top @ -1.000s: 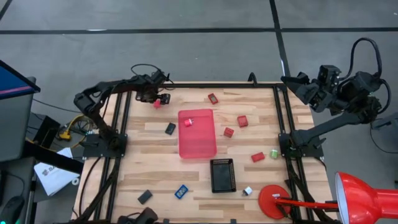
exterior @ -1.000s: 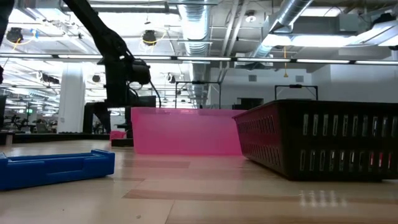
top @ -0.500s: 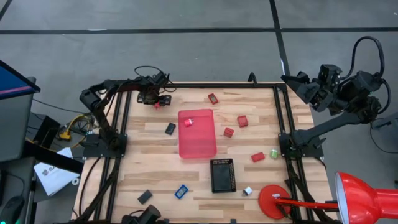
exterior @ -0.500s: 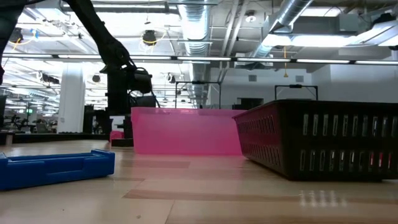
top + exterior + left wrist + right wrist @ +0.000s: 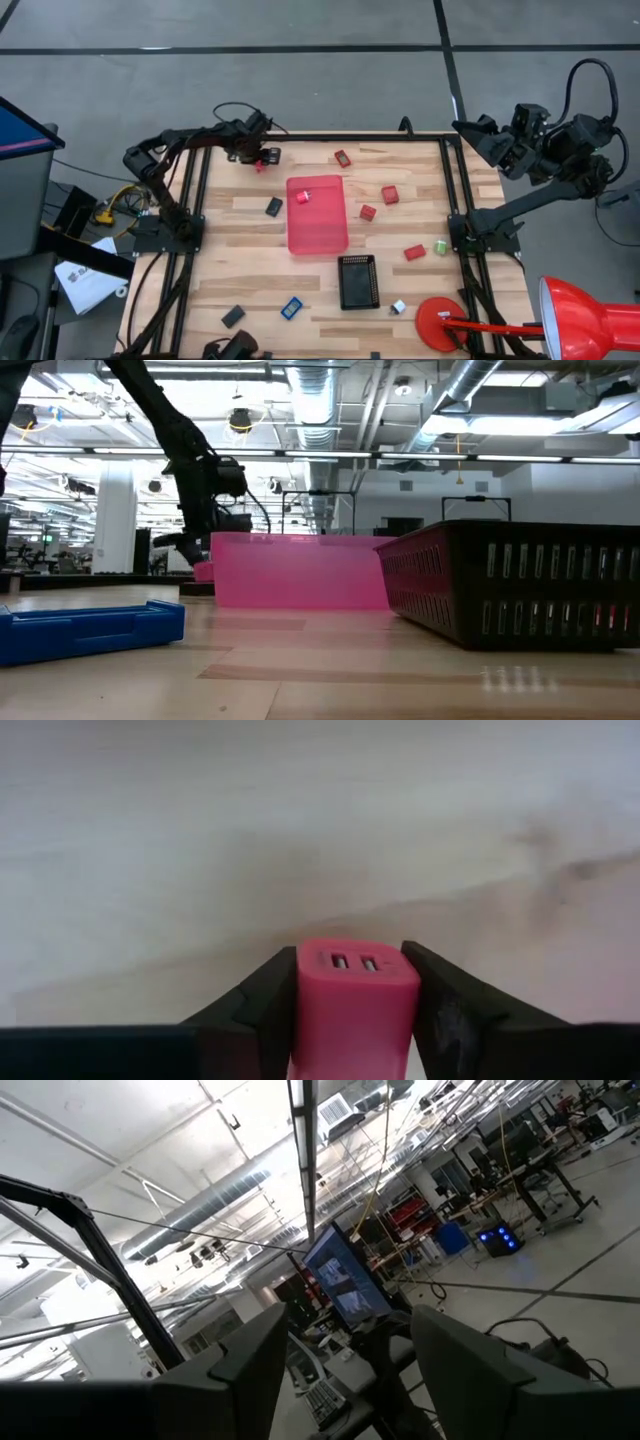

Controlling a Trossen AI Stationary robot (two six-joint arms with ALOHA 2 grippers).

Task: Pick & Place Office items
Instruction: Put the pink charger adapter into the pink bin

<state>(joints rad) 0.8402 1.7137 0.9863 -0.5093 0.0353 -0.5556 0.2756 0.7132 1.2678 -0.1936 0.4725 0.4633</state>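
Left claw [image 5: 355, 1005] is clamped on a small red block [image 5: 355, 1000] with two little slots on its face, up at the tabletop's [image 5: 250, 270] far left corner, just off the pink tray [image 5: 317, 215]. Right claw [image 5: 345, 1370] is parked off past the right edge, fingers spread apart with nothing between them.

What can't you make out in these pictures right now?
- Red piece in the left gripper: left wrist view cuts off its lower part at the frame edge.
- Pink tray: low view shows only its wall, contents hidden.
- Silvery-white piece: too small to identify in the high view.
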